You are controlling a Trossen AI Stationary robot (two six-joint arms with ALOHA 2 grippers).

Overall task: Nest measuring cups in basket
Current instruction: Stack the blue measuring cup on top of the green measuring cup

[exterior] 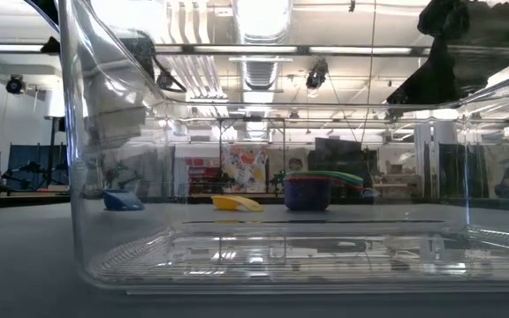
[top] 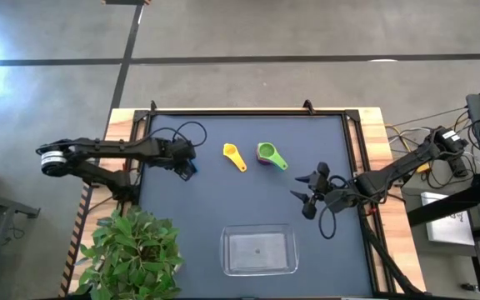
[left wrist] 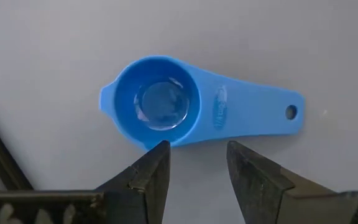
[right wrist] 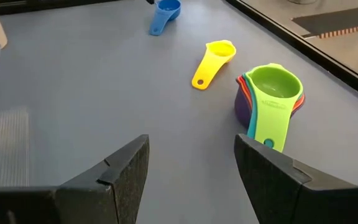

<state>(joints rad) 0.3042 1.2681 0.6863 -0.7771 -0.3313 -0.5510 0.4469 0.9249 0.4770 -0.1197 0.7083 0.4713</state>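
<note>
The blue measuring cup point(left wrist: 166, 102) lies upright on the dark mat, its flat handle point(left wrist: 260, 112) pointing sideways. My left gripper point(left wrist: 197, 163) hovers just over it, open, with the fingertips beside the bowl's rim and touching nothing; the high view shows that gripper point(top: 188, 167) near the mat's left side. The yellow cup point(top: 234, 156) lies alone. A nested stack with the green cup point(right wrist: 271, 93) on top and purple at the bottom stands toward the mat's back edge, about midway across. My right gripper point(top: 307, 190) is open, right of the stack. The clear basket point(top: 259, 250) sits near the front edge.
A potted green plant point(top: 132, 250) stands at the table's near left corner. A black frame point(top: 248, 112) borders the mat. In the low view the basket's wall point(exterior: 78, 177) fills the foreground, and the cups point(exterior: 312, 190) show through it. Bare mat lies between the cups and the basket.
</note>
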